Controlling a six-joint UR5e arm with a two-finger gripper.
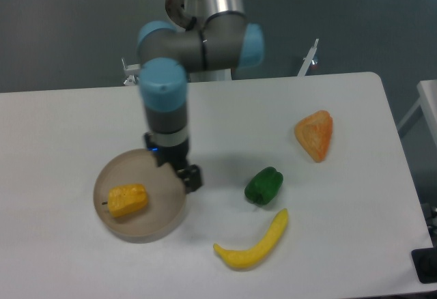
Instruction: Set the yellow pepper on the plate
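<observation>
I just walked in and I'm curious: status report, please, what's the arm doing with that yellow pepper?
Gripper over the plate's right rim, holding nothing; jaws unclear. Yellow pepper lying on the plate. Nothing in the way.

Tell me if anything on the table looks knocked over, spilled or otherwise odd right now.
Nothing stands out. The yellow pepper lies on its side on the plate, stem pointing left. The green pepper, banana and orange wedge rest apart on the table, undamaged.
</observation>
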